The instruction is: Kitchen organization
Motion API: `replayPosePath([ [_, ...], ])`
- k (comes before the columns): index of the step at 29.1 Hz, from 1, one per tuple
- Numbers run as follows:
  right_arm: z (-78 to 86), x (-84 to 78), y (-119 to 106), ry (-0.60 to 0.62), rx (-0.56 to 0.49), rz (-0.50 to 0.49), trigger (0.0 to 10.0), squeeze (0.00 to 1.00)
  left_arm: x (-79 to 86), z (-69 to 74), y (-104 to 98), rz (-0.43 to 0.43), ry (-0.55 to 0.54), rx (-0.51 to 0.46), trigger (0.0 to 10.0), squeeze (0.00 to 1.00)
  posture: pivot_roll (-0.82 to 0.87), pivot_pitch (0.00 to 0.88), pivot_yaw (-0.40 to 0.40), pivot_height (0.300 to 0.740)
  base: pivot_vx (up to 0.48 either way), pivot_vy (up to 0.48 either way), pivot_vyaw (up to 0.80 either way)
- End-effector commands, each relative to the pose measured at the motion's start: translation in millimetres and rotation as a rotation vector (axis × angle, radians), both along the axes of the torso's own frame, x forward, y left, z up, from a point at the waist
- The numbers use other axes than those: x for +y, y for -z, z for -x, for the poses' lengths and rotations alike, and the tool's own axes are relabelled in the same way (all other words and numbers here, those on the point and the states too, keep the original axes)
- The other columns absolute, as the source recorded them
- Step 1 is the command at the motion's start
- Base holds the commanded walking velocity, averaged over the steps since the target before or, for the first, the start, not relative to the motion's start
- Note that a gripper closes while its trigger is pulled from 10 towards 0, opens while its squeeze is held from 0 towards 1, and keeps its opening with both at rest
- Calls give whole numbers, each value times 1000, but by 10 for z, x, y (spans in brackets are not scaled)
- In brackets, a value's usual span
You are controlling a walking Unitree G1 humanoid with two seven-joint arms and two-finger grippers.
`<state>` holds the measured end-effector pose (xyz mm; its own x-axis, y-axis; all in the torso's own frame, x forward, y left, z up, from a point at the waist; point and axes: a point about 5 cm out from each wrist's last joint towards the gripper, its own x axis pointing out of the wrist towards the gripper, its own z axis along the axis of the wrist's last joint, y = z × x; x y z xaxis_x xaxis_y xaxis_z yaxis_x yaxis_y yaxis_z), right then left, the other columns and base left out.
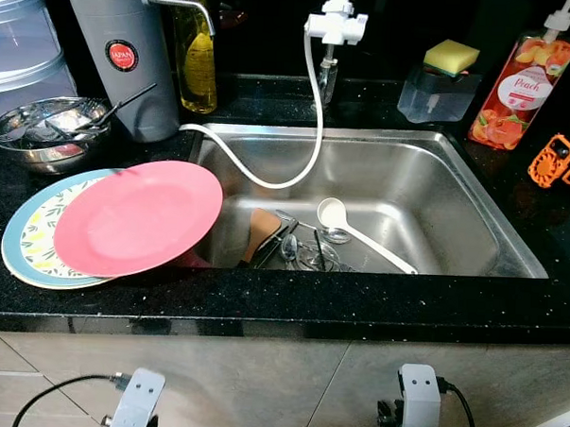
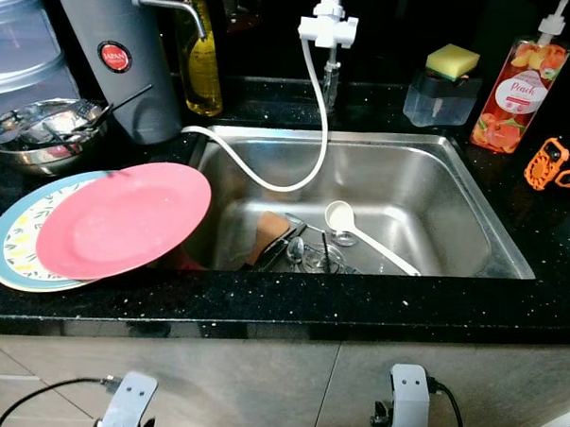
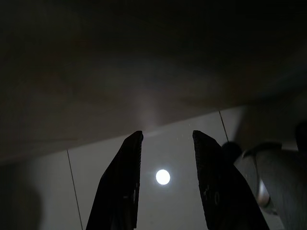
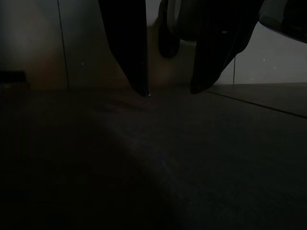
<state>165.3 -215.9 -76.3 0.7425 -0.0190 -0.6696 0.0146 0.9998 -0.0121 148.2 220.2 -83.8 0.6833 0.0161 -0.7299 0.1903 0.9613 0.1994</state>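
Hanging low before the cabinet, the left gripper [image 3: 165, 143] and right gripper [image 4: 170, 91] each hold their fingers apart, grasping nothing.
A pink plate [image 1: 138, 217] lies on a patterned plate [image 1: 28, 245] on the black counter [image 1: 356, 311], its edge overhanging the sink [image 1: 437, 187]; a white ladle [image 1: 355, 231] and cutlery [image 1: 298, 247] lie inside; behind stand a grey dispenser [image 1: 126, 60], oil bottle [image 1: 197, 63], sponge [image 1: 451, 56] and peach soap bottle [image 1: 517, 91].

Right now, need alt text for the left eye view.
A steel sink in a black counter holds a white ladle and loose utensils. A pink plate lies on a patterned plate to its left, overhanging the sink edge.
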Motion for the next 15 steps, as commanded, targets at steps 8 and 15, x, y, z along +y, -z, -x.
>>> replayPosePath([
  [8, -19, 48, -3, -7, -12, -6, 10000, 0, 25, 25, 3, -12, 26, 11, 10000, 0, 126, 0, -17, 740, 0, 0, 0],
  [15, -101, 43, -68, -44, -59, 18, 10000, 0, 42, 48, 23, -27, 9, 39, 10000, 0, 125, 0, -16, 740, 0, 0, 0],
])
